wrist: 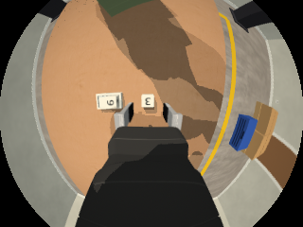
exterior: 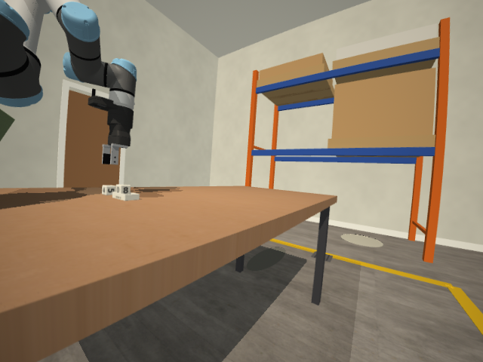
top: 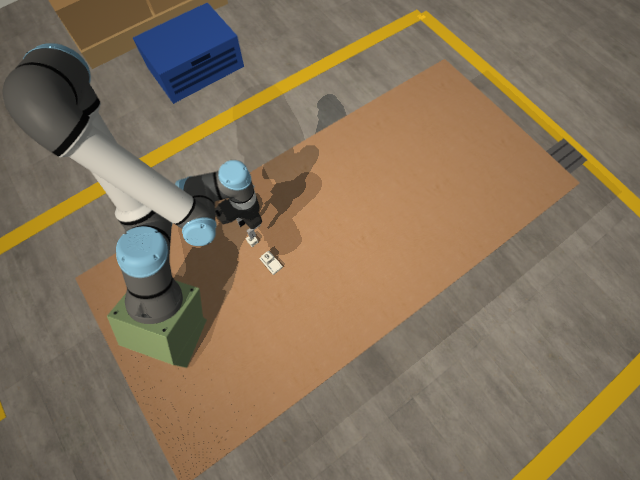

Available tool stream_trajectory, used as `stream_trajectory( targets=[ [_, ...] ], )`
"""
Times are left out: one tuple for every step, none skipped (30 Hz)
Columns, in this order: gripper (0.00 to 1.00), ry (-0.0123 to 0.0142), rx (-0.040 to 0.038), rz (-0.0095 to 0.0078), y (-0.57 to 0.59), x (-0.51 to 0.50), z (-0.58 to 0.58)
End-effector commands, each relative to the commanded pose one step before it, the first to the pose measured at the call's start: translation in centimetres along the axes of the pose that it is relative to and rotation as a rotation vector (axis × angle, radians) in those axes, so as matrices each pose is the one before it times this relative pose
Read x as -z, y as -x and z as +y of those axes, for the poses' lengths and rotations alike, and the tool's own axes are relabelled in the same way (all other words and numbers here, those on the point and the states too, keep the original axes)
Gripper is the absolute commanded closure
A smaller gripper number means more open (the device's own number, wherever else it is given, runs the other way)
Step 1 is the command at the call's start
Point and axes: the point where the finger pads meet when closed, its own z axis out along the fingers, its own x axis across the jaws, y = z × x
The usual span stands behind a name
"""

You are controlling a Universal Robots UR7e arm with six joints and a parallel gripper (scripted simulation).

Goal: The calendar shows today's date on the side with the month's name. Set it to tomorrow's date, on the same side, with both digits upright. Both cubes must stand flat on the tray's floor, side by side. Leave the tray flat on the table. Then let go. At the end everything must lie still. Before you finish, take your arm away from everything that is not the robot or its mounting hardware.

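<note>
The small white tray [top: 275, 266] [exterior: 132, 197] [wrist: 100, 102] lies flat on the table. One white cube [top: 266, 256] [exterior: 123, 189] [wrist: 111, 101] sits in its half nearer the loose cube. Its sides show 0 and 8 in the exterior view; its top shows a turned 6 or 9. The other half is empty. The second cube [top: 252, 241] [exterior: 107, 190] [wrist: 148, 101] stands on the table beside the tray, a small gap away, with a turned 3 on top and a 5 on one side. My gripper [top: 251, 232] [exterior: 110, 164] [wrist: 148, 109] is open and empty, above the loose cube.
The brown table [top: 392, 196] [exterior: 202, 218] [wrist: 71, 71] carries the green robot base block [top: 139, 335] at one end. The arm's shadow falls across the table near the cubes. A blue box [top: 188, 51] [wrist: 242, 132] and the shelf rack [exterior: 443, 117] stand away from the table.
</note>
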Motion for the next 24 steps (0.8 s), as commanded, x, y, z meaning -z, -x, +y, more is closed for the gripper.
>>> stream_trajectory(
  targets=[
    [0.00,0.00160,-0.05898,-0.00092,0.066,-0.008,-0.047],
    [0.00,-0.00073,-0.01845,0.00031,-0.023,-0.035,-0.078],
    [0.00,-0.00048,-0.02076,0.00018,-0.019,-0.029,-0.063],
    [0.00,0.00003,-0.02297,-0.00005,-0.011,-0.015,-0.031],
    [0.00,0.00003,-0.02539,-0.00006,-0.011,-0.016,-0.033],
    [0.00,0.00003,-0.02778,-0.00009,-0.011,-0.018,-0.034],
    [0.00,0.00004,-0.03011,-0.00011,-0.011,-0.019,-0.035],
    [0.00,0.00002,-0.03237,-0.00013,-0.010,-0.021,-0.037],
    [0.00,-0.00007,-0.03457,-0.00013,-0.010,-0.023,-0.040],
    [0.00,-0.00005,-0.02346,-0.00010,-0.005,-0.015,-0.026],
    [0.00,0.00000,0.00000,0.00000,0.000,0.000,0.000],
    [0.00,0.00000,0.00000,0.00000,0.000,0.000,0.000],
    [0.00,-0.00002,-0.01316,-0.00006,-0.003,-0.009,-0.014],
    [0.00,-0.00016,-0.03855,-0.00071,0.007,-0.025,-0.041],
    [0.00,-0.00004,-0.04034,-0.00003,-0.011,-0.027,-0.036],
    [0.00,-0.00004,-0.04000,-0.00003,-0.010,-0.026,-0.032],
    [0.00,0.00000,-0.00197,0.00000,0.000,-0.001,-0.002],
    [0.00,-0.00003,-0.04140,-0.00002,-0.009,-0.027,-0.030],
    [0.00,0.00000,-0.00204,0.00000,0.000,-0.001,-0.001],
    [0.00,-0.00003,-0.04473,-0.00002,-0.009,-0.029,-0.028],
    [0.00,-0.00002,-0.02721,-0.00001,-0.005,-0.018,-0.015],
    [0.00,-0.00001,-0.01862,-0.00001,-0.003,-0.012,-0.009],
    [0.00,-0.00002,-0.03068,-0.00001,-0.005,-0.020,-0.014],
    [0.00,-0.00001,-0.01607,0.00000,-0.003,-0.010,-0.006]
  ],
)
